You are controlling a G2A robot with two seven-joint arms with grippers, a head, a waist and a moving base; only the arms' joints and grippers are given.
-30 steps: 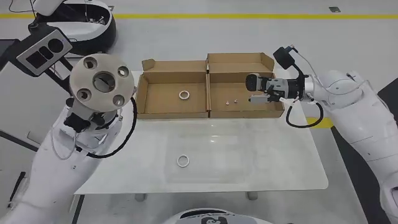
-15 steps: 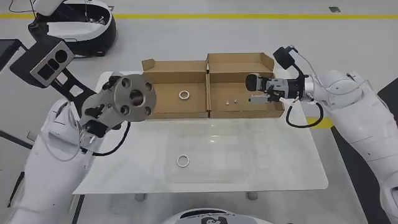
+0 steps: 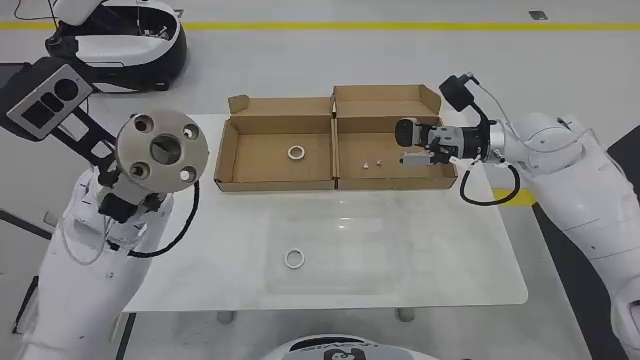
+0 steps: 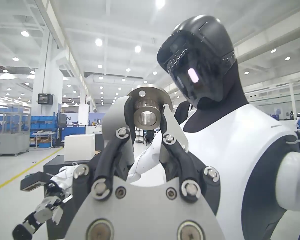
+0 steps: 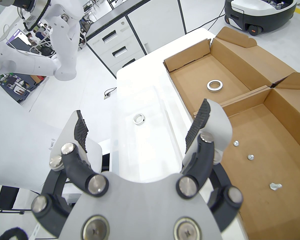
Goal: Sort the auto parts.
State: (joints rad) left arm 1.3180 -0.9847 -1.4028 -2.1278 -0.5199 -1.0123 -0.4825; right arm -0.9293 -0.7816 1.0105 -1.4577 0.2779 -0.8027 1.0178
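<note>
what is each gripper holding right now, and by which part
The left gripper grips a flanged metal hub by its cylindrical neck, with the flange facing away from the wrist. The right gripper is open and holds nothing.

Left gripper raised and loaded, right gripper held out and spread.

My left arm is bent upward at my side, the wrist turned so that my left gripper points up, both fingers pressed on the neck of a flanged metal hub. My right arm reaches inward, roughly level, and my right gripper has its ribbed fingers set wide apart.
</note>
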